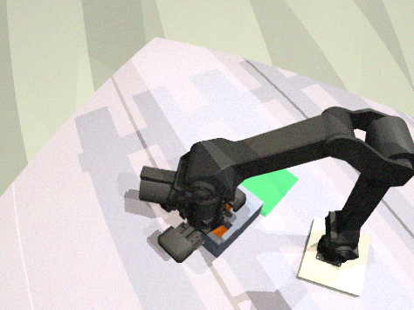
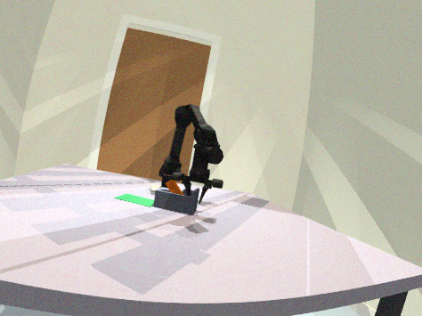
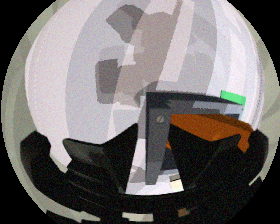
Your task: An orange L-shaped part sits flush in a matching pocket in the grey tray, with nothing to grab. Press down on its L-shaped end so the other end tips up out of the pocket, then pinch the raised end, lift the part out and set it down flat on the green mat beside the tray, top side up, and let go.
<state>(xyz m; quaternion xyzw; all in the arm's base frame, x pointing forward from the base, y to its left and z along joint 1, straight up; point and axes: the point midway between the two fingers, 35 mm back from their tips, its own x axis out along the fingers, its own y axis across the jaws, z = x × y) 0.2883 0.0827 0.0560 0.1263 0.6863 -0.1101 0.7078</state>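
The orange part [image 1: 219,230] [image 2: 174,187] [image 3: 205,126] is tilted in the pocket of the grey tray [image 1: 251,205] [image 2: 171,202] [image 3: 157,145]. Its end toward the green mat [image 1: 272,188] [image 2: 133,199] [image 3: 233,97] stands up above the tray rim; its other end is low in the pocket. My gripper [image 2: 194,198] [image 3: 151,126] is partly open with nothing pinched. One finger reaches down into the tray at the part's low end; the other is outside the tray, past its end wall. The arm hides most of the part in the top view, and the exact fingertip contact is hidden.
The green mat lies flat on the table close beside the tray, on the raised end's side. The arm's pale base plate [image 1: 306,268] stands on the table beyond the tray. The tray walls rise around the part.
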